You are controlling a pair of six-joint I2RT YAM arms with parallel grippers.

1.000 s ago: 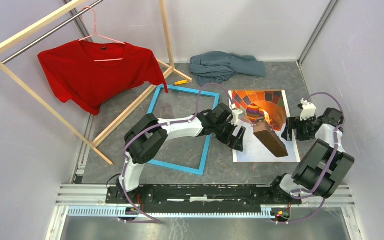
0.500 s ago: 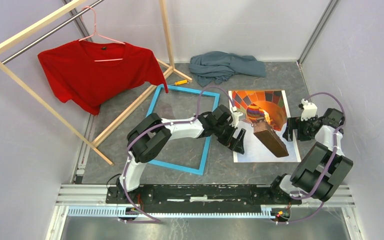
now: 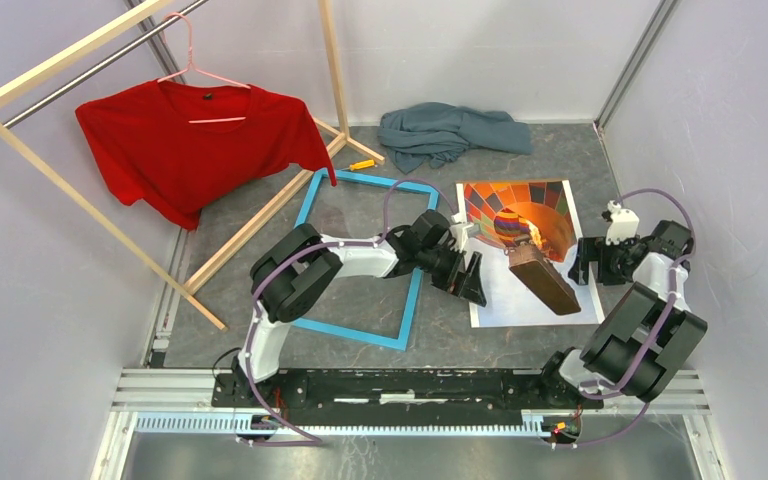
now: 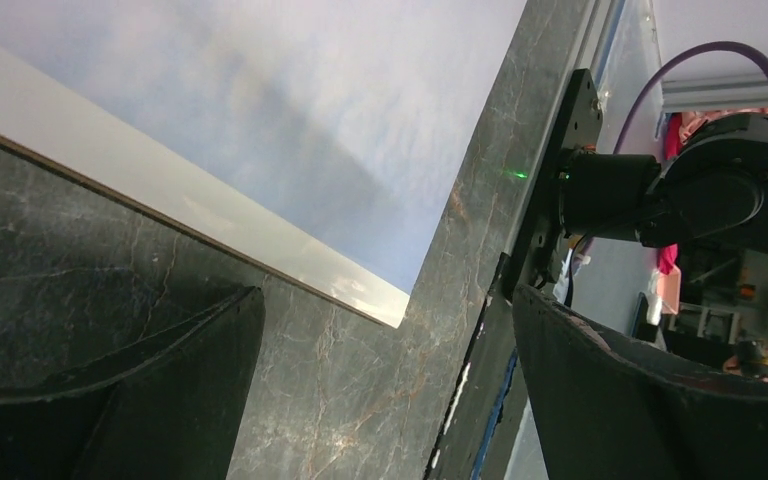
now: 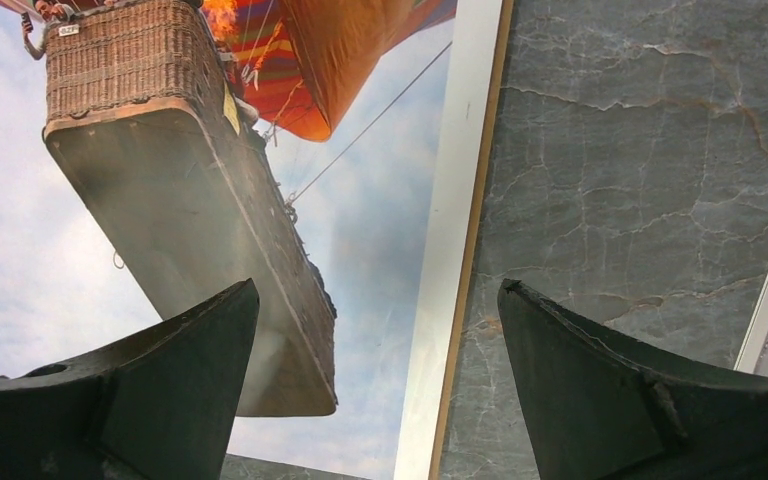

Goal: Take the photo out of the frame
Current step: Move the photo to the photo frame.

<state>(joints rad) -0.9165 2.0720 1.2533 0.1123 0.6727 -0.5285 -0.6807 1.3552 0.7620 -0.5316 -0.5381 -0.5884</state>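
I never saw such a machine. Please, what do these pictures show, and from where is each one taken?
Two robot arms are bolted at the table's near edge. The wide picture comes from a fixed camera above and behind them; the two close pictures come from a camera on each wrist, so the dark shapes below are that hand's own fingers. On the grey table lie a light-blue frame and, right of it, the balloon photo, already out. Farther back: a red shirt on a wooden rack and a grey-blue cloth. The left hand is by the photo's left edge, the right hand by its right edge; both are open and hold nothing.
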